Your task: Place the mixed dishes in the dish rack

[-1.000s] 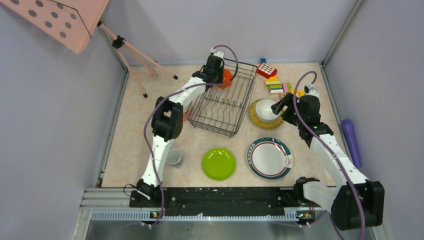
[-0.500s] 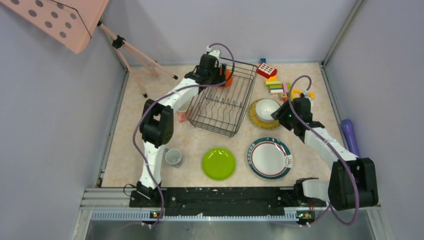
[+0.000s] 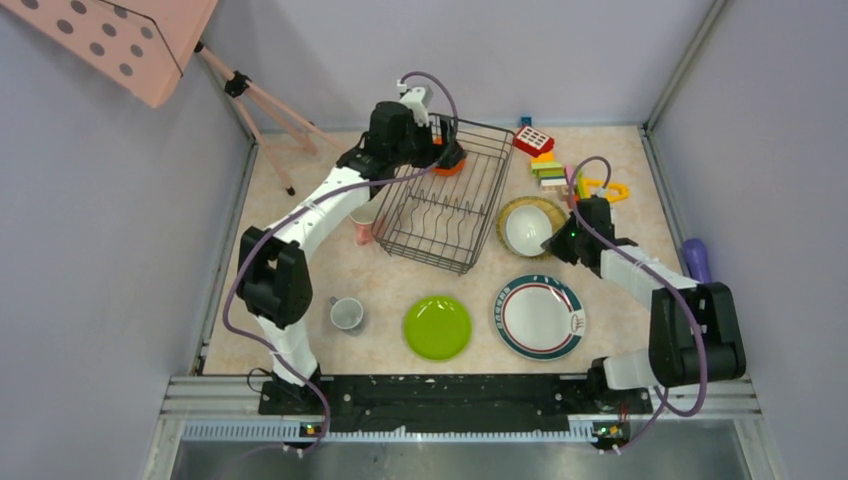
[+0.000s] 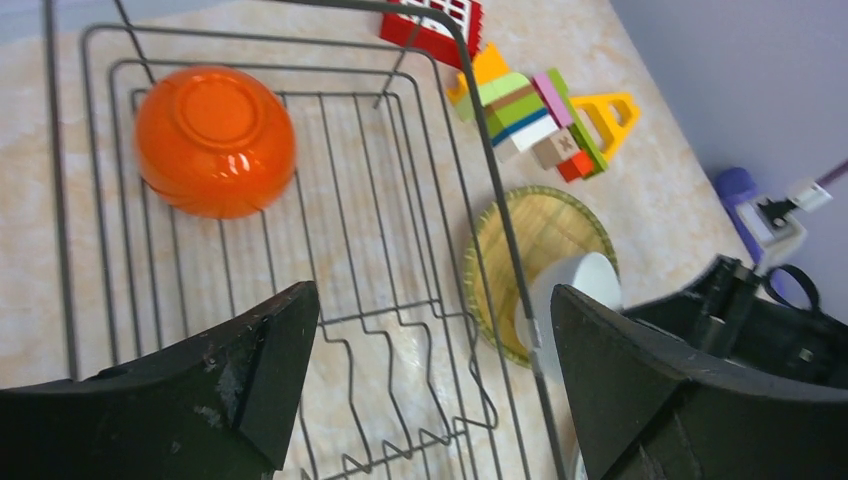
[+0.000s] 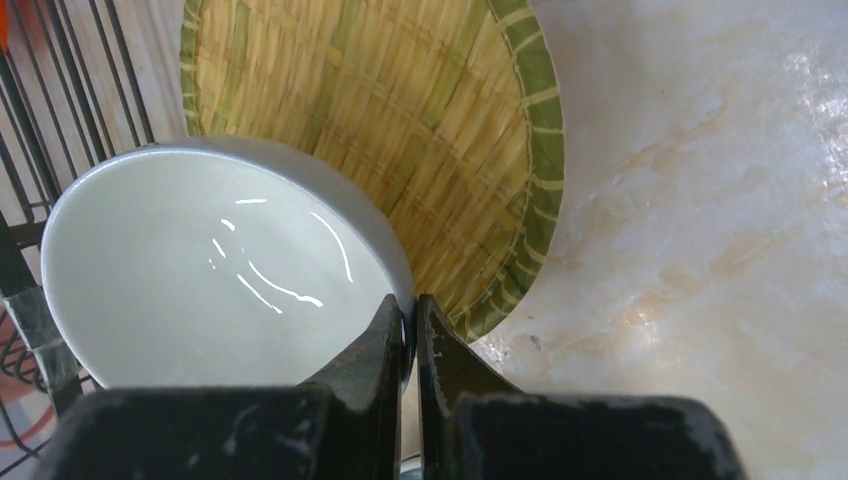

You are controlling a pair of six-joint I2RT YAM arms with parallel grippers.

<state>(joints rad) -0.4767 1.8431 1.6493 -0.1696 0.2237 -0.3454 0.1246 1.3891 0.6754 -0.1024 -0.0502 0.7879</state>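
The dish rack (image 3: 445, 200) stands at the back centre. An orange bowl (image 4: 215, 140) lies upside down in its far left corner. My left gripper (image 3: 436, 142) hangs open well above that bowl, nothing between its fingers (image 4: 255, 370). A whitish bowl (image 5: 210, 290) sits on the round straw mat (image 3: 532, 207), right of the rack. My right gripper (image 5: 410, 315) is shut on the whitish bowl's near rim, one finger inside and one outside. A lime-green plate (image 3: 437, 327) and a white plate with a dark rim (image 3: 539, 316) lie near the front. A whitish cup (image 3: 347, 314) and a pink cup (image 3: 364, 226) stand left of the rack.
Colourful toy blocks (image 3: 556, 168) and a red block (image 3: 533, 140) sit behind the mat. A purple object (image 3: 697, 262) lies by the right wall. The pink tripod stand (image 3: 270, 110) is at the back left. The rack's wire edge (image 5: 60, 90) is close beside the held bowl.
My left gripper opened, let the orange bowl go in the rack and rose. My right gripper dropped to the bowl on the mat and closed on its rim.
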